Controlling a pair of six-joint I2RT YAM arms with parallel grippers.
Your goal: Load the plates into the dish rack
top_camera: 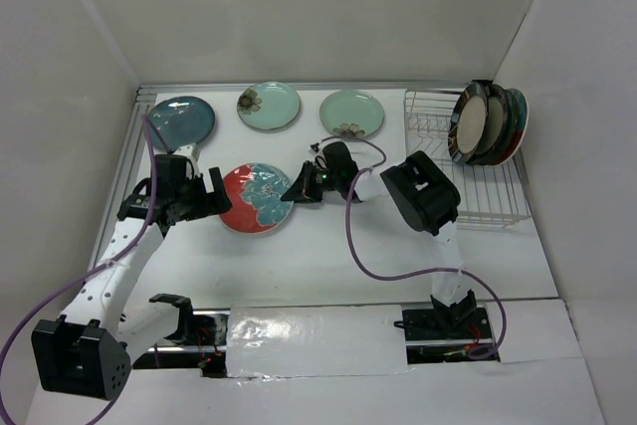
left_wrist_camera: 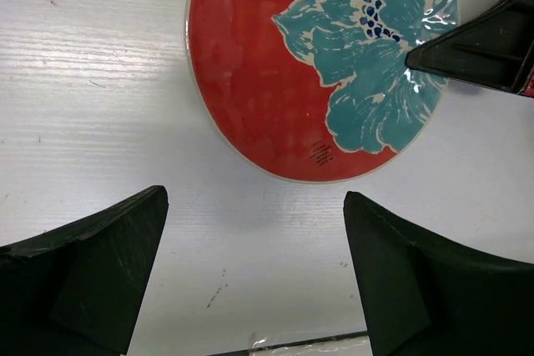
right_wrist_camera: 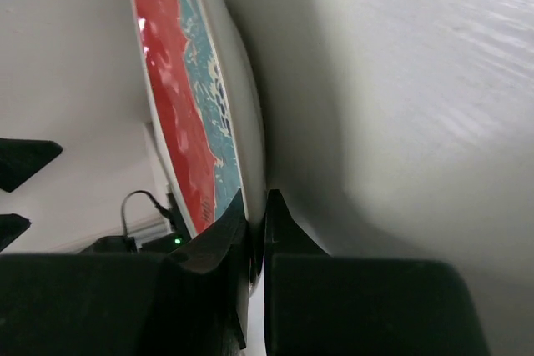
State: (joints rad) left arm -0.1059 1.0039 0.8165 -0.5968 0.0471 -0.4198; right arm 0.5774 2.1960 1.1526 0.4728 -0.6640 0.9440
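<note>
A red plate with teal flowers point(top_camera: 255, 198) is at the table's middle left. My right gripper point(top_camera: 299, 191) is shut on its right rim; in the right wrist view the fingertips point(right_wrist_camera: 238, 214) pinch the rim of the plate point(right_wrist_camera: 188, 97), which is seen edge-on. My left gripper point(top_camera: 214, 201) is open and empty just left of the plate. In the left wrist view it point(left_wrist_camera: 254, 264) is above bare table, short of the plate point(left_wrist_camera: 267, 72). The wire dish rack point(top_camera: 485, 198) at the right holds several upright plates point(top_camera: 488, 124).
A dark teal plate point(top_camera: 181, 119) and two pale mint flowered plates point(top_camera: 269, 106) point(top_camera: 351, 113) lie flat along the back of the table. White walls close in the left, back and right sides. A purple cable point(top_camera: 373, 266) loops across the table by the right arm.
</note>
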